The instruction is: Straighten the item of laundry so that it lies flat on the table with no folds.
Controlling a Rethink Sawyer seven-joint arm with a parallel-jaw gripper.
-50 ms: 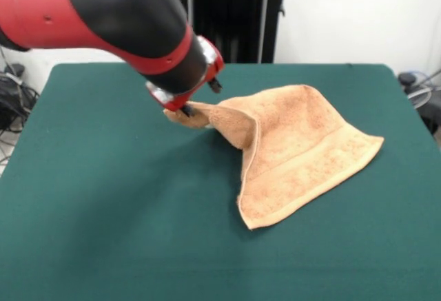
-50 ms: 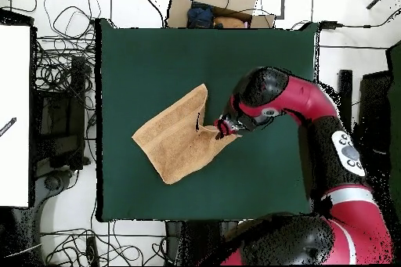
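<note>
- Your towel (image 1: 303,153) lies on the table (image 1: 103,211), not flat: most of it rests on the green cloth, but one corner is drawn up and off to the side into a narrow peak.
- At the tip of that peak you see the gripper (image 1: 187,111), and the peach cloth bunches right at it. The fingers look clenched on the towel's corner, though the arm's wrist hides most of them in both views.
- From the gripper, the cloth slopes down to the rest of the towel, with a raised fold running from the peak toward the towel's middle.
- In the front view, the woven band shows as a stripe along the towel's near hem, and the two near corners lie down on the table.
- From overhead, you find the towel (image 2: 178,140) roughly mid-table (image 2: 258,60), with open green around it on every side. The gripper (image 2: 222,128) sits at the towel's edge on the arm's side.
- The arm (image 2: 313,115) curves in over the table edge toward the towel.
- Beyond the table's rim from the towel, a cardboard box (image 2: 223,1) and tangled cables (image 2: 66,72) lie on the floor.
</note>
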